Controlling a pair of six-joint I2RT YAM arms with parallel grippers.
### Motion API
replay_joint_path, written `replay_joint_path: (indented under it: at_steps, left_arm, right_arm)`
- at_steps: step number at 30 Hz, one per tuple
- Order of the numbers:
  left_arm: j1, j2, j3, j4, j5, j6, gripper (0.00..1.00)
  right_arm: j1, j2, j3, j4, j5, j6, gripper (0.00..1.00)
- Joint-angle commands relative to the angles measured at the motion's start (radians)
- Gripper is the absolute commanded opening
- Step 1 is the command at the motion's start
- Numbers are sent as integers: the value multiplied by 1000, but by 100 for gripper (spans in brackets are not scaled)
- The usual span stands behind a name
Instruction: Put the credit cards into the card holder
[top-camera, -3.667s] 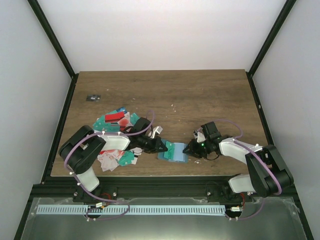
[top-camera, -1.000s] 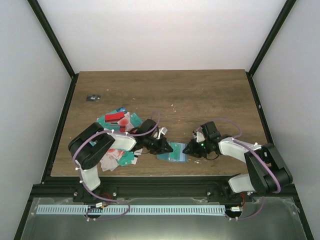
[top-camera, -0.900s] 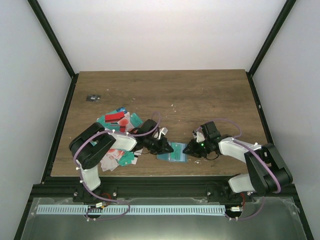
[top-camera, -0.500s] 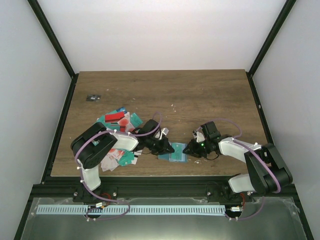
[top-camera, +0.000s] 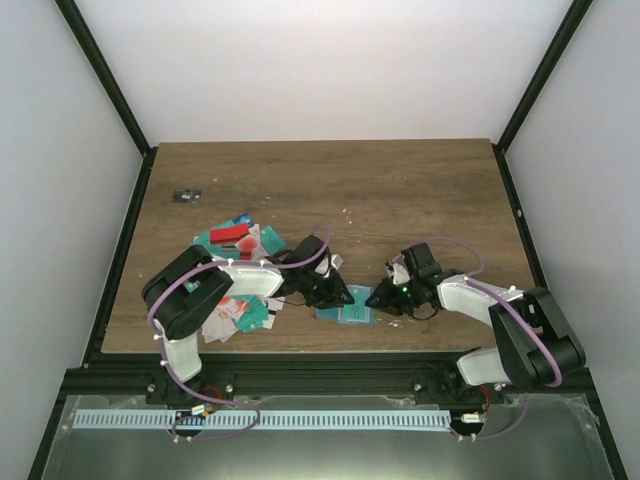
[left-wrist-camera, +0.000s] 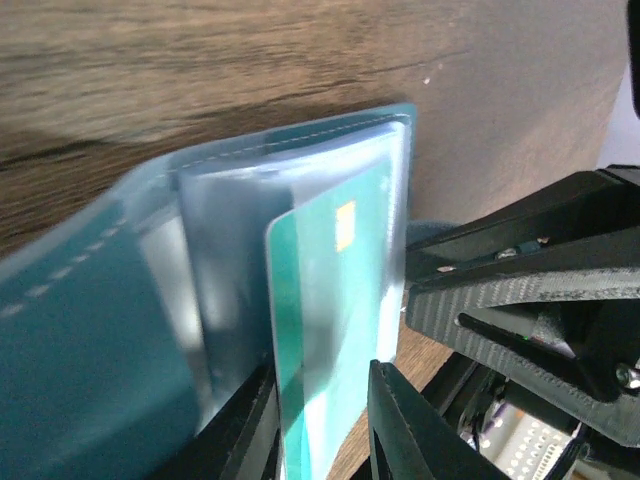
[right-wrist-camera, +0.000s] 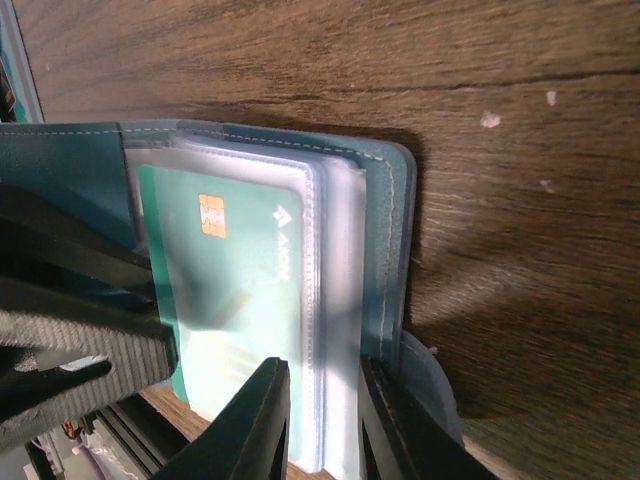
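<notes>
L gripper (left-wrist-camera: 325, 395): narrow gap round teal plastic card w/ gold chip (left-wrist-camera: 335, 290); clamped or not, can't tell. Card partly in clear sleeve of teal-blue folding card holder (left-wrist-camera: 80, 330), on brown wood table (top-camera: 400, 190). R gripper (right-wrist-camera: 325, 380): pinching holder's sleeves. To left: loose red/teal/white cards (top-camera: 235, 240), heaped.

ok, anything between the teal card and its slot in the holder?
Nothing visible. The card sits partway in a clear sleeve of the holder. Right claw pinches the sleeves beside it, not across its path; left claw straddles its tail end.

Top cam overhead; both wrist cams close on card holder (left-wrist-camera: 80, 340).
</notes>
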Motion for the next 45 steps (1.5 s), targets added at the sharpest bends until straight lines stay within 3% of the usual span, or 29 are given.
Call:
replay_joint_path:
  at_steps: [1,8,13,16,20,22,45]
  left_arm:
    - [-19,-25,52,-123,-33,67,29]
    - [-19,-60,127,-297,-48,137,44]
    - [-19,-75,191,-444,-105,194,47]
    - [-20,-67,216,-485,-127,216,35]
    - [-19,-31,232,-472,-104,225,10]
    - [-20,-13,243,-477,-104,245,5]
    - [-21,92,242,-479,-142,317,4]
  right_arm:
    - [-2,7,0,-52,95,3,23]
    - [-3,-17,22,-60,96,5,23]
    - [-3,-41,34,-61,78,2,26]
    - [-3,-57,37,-61,67,2,28]
    - [-4,-85,38,-60,42,10,30]
    - [-2,-99,41,-61,30,14,31]
    - [-2,-43,40,7,-57,14,32]
